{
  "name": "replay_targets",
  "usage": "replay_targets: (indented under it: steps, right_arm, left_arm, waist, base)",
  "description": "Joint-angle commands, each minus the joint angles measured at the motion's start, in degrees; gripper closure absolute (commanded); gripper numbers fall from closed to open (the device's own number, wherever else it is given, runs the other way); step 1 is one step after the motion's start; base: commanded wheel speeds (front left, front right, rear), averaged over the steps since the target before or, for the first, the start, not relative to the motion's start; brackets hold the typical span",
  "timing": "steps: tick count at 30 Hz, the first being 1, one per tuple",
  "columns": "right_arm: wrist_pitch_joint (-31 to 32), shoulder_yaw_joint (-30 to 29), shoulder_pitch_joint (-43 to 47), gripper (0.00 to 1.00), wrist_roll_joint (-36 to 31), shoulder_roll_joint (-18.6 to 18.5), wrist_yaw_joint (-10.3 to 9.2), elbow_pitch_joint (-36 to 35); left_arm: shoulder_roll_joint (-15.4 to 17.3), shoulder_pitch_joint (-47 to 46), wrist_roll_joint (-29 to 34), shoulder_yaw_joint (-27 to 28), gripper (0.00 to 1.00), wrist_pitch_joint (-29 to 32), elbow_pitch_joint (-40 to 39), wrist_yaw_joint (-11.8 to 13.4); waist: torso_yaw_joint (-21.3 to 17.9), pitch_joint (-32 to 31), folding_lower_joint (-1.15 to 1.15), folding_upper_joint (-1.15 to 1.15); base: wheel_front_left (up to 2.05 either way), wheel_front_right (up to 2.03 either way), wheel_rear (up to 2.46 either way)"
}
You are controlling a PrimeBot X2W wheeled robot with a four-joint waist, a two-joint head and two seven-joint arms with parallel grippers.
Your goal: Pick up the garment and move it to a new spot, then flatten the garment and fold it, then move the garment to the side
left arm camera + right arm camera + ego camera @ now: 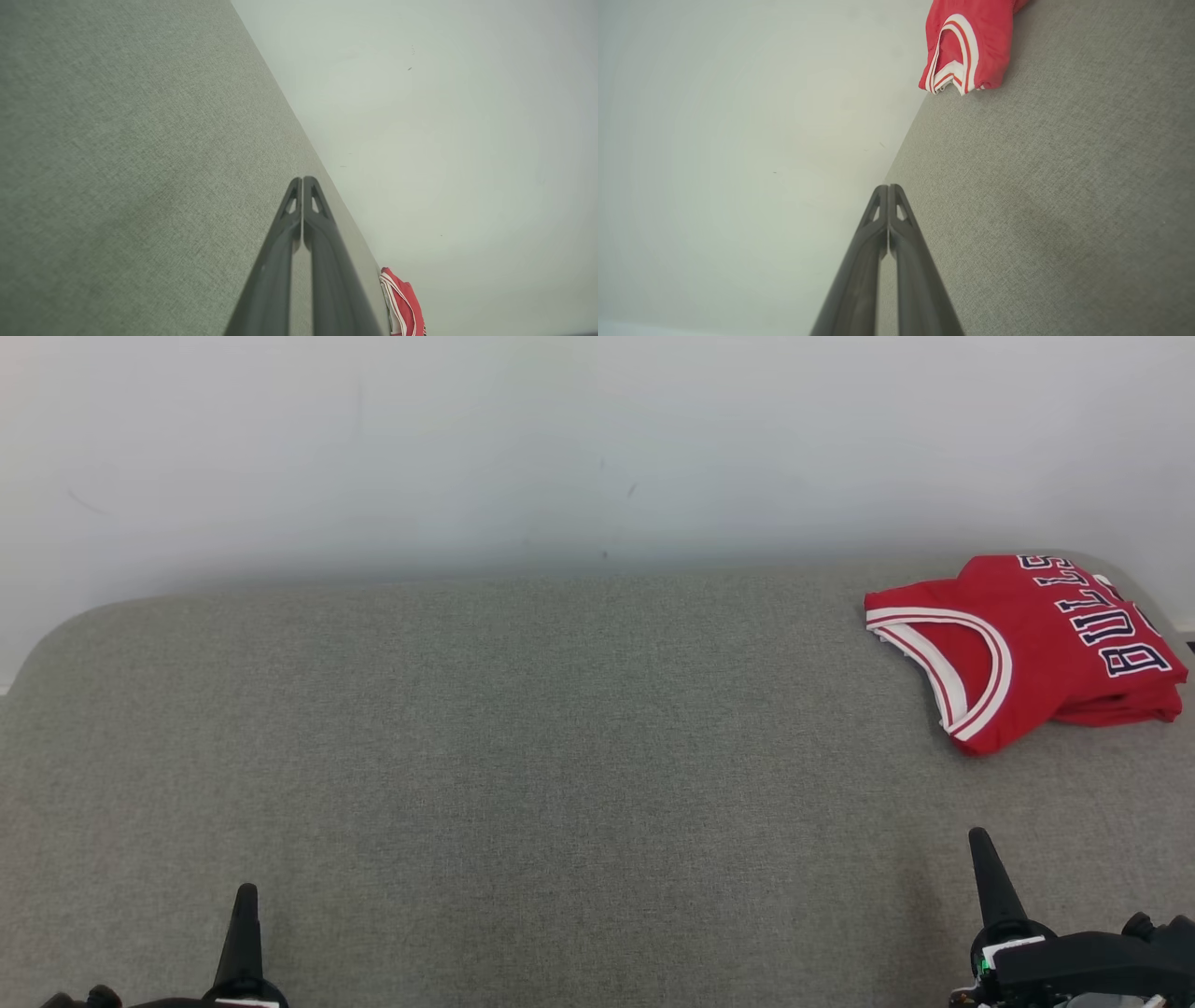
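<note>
The red Bulls jersey (1027,649) lies folded into a compact bundle at the far right corner of the grey fabric-covered surface (523,728), close to the pale wall (597,448). Its longer side runs roughly left to right across the head view. The white-and-red trimmed opening faces the middle of the surface and the lettering sits toward the right edge. The right gripper (978,835) is at the near right, with the jersey ahead of it and slightly outboard, well apart. In the right wrist view, the gripper's fingers (896,242) are pressed together along their length and hold nothing. The left gripper (245,896) is at the near left, across the full width of the surface from the jersey. Its fingers (313,242) are likewise closed together and empty. Judgement: the right arm is the nearer arm for any further contact. A reach would go forward and slightly to the right, meeting the near folded edge first. The fold and the side position suggest the task is at or near completion.
</note>
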State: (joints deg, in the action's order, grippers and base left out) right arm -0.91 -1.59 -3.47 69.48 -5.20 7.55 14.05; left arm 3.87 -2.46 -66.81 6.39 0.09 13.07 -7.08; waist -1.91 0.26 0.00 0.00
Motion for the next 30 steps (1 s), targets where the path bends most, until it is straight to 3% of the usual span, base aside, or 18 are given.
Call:
replay_targets:
  steps: [1, 30]
  right_arm:
    - [0.39, -0.36, -0.94, 1.00, 1.51, 0.10, -0.07, -0.45]
    - [4.17, -2.63, -2.11, 1.00, 14.30, 1.09, -0.09, -0.27]
  left_arm:
    - [-0.03, -1.18, -1.23, 0.16, 1.00, 0.33, -0.31, -0.20]
    - [-0.60, -2.91, -15.34, 0.22, 1.00, 3.99, 0.49, -0.45]
  waist:
    - [0.04, 0.00, 0.00, 0.00]
    - [1.01, -0.04, 0.00, 0.00]
  base:
    - [0.00, 0.00, 0.00]
    - [0.00, 0.00, 0.00]
